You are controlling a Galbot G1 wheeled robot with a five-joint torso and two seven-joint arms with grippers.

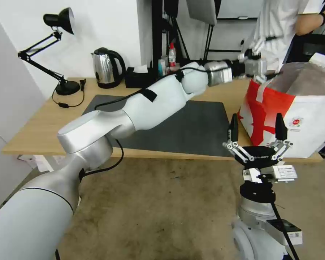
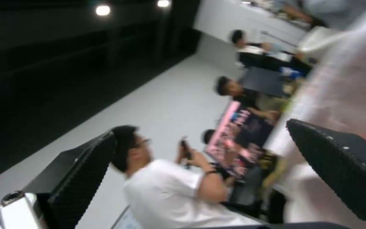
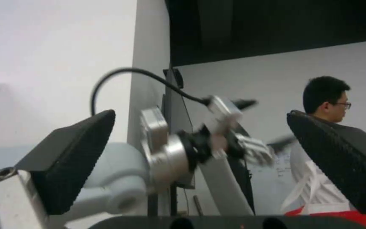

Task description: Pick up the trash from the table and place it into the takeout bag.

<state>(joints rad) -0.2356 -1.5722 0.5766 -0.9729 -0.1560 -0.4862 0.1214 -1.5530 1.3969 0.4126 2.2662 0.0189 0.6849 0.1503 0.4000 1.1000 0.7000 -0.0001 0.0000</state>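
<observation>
The takeout bag (image 1: 307, 115), white with red panels and a foil lining, stands open on the right end of the table (image 1: 36, 126). No trash is in view; the dark mat (image 1: 191, 126) lies bare. My left arm reaches across the table, and my left gripper (image 1: 269, 72) hovers at the bag's upper left rim. Its fingers (image 2: 81, 178) are spread wide with nothing between them, and the bag's side (image 2: 352, 73) is a blur beside them. My right gripper (image 1: 256, 131) points upward in front of the table edge, just left of the bag, open and empty, with its fingers (image 3: 73, 152) far apart.
A steel kettle (image 1: 106, 68), a black tissue box (image 1: 139, 76) and small bottles (image 1: 171, 57) line the table's back edge. A black desk lamp (image 1: 57, 47) stands at the back left. Brown floor lies in front of the table.
</observation>
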